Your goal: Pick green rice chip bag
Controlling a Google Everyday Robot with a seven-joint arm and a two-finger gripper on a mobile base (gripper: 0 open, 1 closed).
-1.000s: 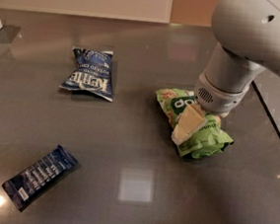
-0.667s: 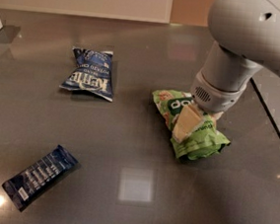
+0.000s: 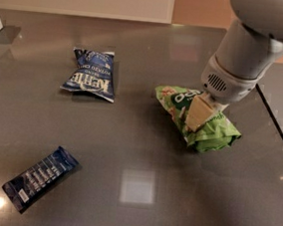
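Green rice chip bag (image 3: pixel 219 131) just off the grey table (image 3: pixel 128 144), directly under the fingers. Its long axis runs upper left to lower right, label end upper left. The gripper (image 3: pixel 195 122) pinches it at mid-length. One cream finger (image 3: pixel 199 112) shows; its partner is hidden behind crumpled film. Kettle bag (image 3: pixel 91 75) well left of the fingers; slim blue packet (image 3: pixel 40 178) far lower left.

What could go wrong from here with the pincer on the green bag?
The pincer sits on the crumpled green rice chip bag, near its middle. It may have caught only a loose fold, so the bag could slip out on lifting further. Squeezing hard could also crush the contents.
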